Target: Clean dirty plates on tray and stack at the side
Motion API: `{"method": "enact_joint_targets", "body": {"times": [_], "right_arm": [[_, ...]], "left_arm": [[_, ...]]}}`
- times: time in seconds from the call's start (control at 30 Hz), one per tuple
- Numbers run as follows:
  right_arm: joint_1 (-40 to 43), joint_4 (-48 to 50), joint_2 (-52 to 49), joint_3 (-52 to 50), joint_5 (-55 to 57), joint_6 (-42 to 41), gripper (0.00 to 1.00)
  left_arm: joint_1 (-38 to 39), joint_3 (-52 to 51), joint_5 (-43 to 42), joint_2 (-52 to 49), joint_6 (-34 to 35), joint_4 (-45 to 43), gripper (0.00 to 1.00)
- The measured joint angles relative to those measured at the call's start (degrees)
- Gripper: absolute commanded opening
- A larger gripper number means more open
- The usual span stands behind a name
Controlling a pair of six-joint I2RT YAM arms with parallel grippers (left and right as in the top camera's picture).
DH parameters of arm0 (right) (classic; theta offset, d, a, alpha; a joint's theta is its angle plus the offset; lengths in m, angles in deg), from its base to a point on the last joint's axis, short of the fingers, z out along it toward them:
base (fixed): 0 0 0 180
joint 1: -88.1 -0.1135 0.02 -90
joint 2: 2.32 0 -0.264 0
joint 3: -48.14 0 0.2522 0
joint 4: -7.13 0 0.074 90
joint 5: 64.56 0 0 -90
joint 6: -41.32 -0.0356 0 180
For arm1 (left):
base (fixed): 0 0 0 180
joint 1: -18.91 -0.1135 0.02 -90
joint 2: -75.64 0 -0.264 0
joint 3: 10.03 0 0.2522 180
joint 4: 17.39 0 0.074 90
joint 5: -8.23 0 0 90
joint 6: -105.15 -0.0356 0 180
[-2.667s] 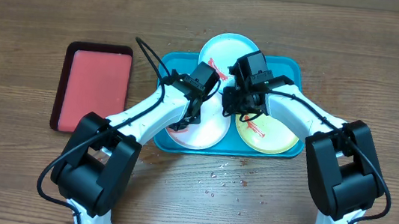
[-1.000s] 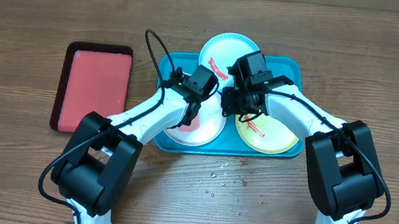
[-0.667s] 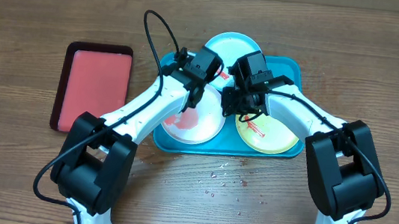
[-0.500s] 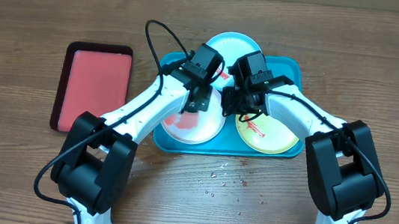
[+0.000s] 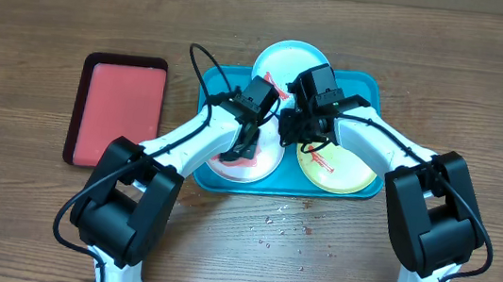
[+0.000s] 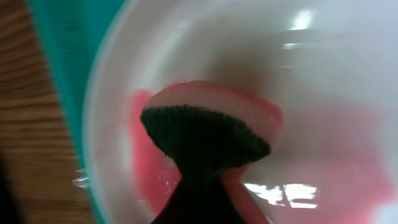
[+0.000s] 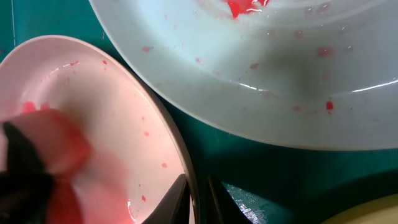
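The teal tray (image 5: 372, 84) holds three plates: light blue (image 5: 284, 62) at the back, white/pinkish (image 5: 256, 167) front left, yellow-green (image 5: 344, 175) front right. My left gripper (image 5: 247, 139) is shut on a sponge (image 6: 208, 134) with a dark scrub face and presses it on the white/pinkish plate (image 6: 323, 93), amid pink smears. My right gripper (image 7: 196, 198) is shut on that plate's rim (image 7: 112, 106), one finger inside and one outside. The light blue plate (image 7: 280, 62) carries red specks. The sponge also shows in the right wrist view (image 7: 37, 158).
A smaller red tray with a dark rim (image 5: 120, 107) lies on the wooden table to the left. Small droplets or crumbs (image 5: 285, 225) are scattered on the table in front of the teal tray (image 7: 280, 180). The left tray rim (image 6: 56, 68) borders wood.
My left gripper swept the sponge toward the far side of the white/pinkish plate, then back to its near left part. The right gripper stayed on the rim.
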Motion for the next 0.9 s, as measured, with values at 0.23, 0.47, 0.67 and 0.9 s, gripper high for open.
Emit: {"method": "enact_joint_targets", "body": {"times": [0.23,0.47,0.67,0.9], "right_arm": [[0.00,0.02,0.00,0.00,0.04,-0.02,0.10],[0.00,0.04,0.00,0.00,0.02,-0.20,0.04],[-0.13,-1.25,1.60,0.00,0.17,-0.17,0.04],[-4.28,-0.72,10.14,0.00,4.98,-0.17,0.04]], "left_arm": [[-0.83,3.96,11.02,-0.17,2.01,5.09,0.04],[-2.29,10.88,11.10,0.85,6.27,7.80,0.04],[-7.82,11.32,6.56,5.86,10.69,8.04,0.04],[-21.53,11.72,-3.21,6.67,12.11,11.06,0.04]]}}
